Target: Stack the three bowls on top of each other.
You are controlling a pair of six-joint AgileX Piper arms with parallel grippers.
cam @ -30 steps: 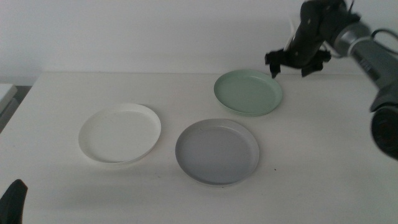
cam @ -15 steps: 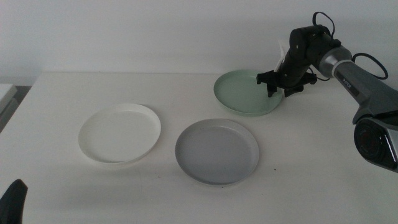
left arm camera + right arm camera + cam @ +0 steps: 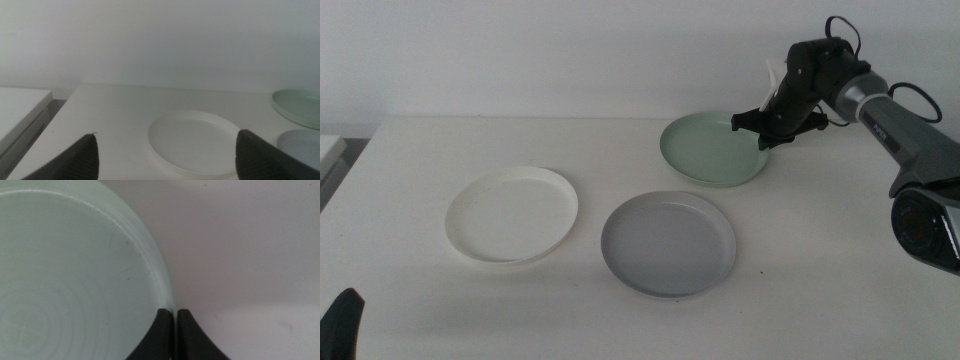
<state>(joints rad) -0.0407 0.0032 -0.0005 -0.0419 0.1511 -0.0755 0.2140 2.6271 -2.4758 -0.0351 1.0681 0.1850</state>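
The pale green bowl (image 3: 710, 150) sits at the back right of the table. My right gripper (image 3: 761, 135) is at its right rim. In the right wrist view the jaws (image 3: 173, 325) are pressed together on the rim of the green bowl (image 3: 60, 270). The grey bowl (image 3: 668, 243) lies in front of it, at the centre. The white bowl (image 3: 512, 214) lies to the left. My left gripper (image 3: 340, 325) waits at the bottom left corner, open and empty. Its wrist view shows the white bowl (image 3: 192, 140), the grey bowl (image 3: 300, 142) and the green bowl (image 3: 300, 106).
A white wall rises right behind the table. A low white surface (image 3: 328, 155) stands beside the table's left edge; it also shows in the left wrist view (image 3: 20, 107). The right arm's cable loops above the gripper.
My right gripper came down from above the table onto the green bowl's right rim and closed on it. The green bowl has shifted slightly left. The left arm has not moved.
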